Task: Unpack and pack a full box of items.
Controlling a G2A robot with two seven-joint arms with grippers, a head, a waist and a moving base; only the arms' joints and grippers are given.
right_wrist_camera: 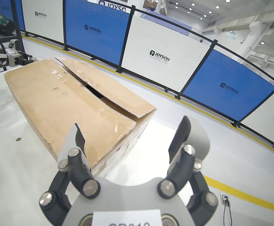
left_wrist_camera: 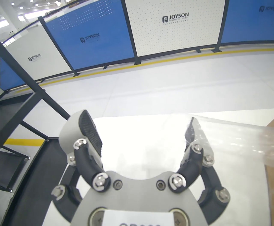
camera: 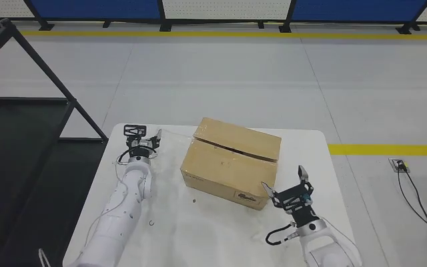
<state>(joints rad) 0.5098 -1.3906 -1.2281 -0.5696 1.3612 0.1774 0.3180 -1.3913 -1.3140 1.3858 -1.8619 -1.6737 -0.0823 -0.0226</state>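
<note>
Industrial test hall or robotics lab, not a home. Large open pale floor (camera: 233, 80) with yellow marking lines (camera: 220, 33) taped across it. The area is fenced by freestanding partition panels on black feet, blue ones (left_wrist_camera: 90, 42) alternating with white perforated ones (right_wrist_camera: 162, 53) (pegboard style). High ceiling with rows of spot lights (right_wrist_camera: 193, 4). Black metal rack frame (left_wrist_camera: 36, 85) beside a plain white work table (camera: 200, 227). Floor socket with a cable (camera: 399, 165) near the table.

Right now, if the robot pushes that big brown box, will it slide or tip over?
Probably slide: the cardboard box is low and wide, flat on the table. Its top flaps gape at the seam, so they would likely flex if pressed.
</note>
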